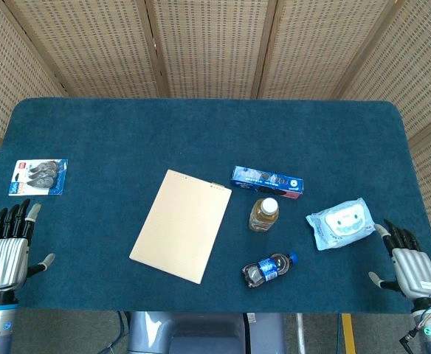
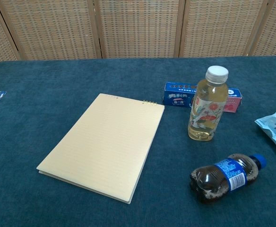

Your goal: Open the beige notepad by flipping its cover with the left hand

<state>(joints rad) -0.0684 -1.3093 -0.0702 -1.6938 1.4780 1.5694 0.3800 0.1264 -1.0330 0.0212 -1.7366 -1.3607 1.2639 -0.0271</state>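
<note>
Left hand (image 1: 7, 251) is empty, fingers spread, well apart from the closed beige notepad (image 1: 181, 223); approach its free long edge; lift cover, not pages.

Notepad (image 1: 181, 224), bottles on blue table (image 1: 112, 133)

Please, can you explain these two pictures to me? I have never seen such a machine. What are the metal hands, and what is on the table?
It is a two-armed robot at a blue table. One picture looks down from its head, the other from its chest. The left hand and right hand are held open above the near edge, holding nothing. On the table lie a closed beige notepad, a standing yellow drink bottle, a lying dark cola bottle, a blue box, a wipes pack and a blister pack.
</note>
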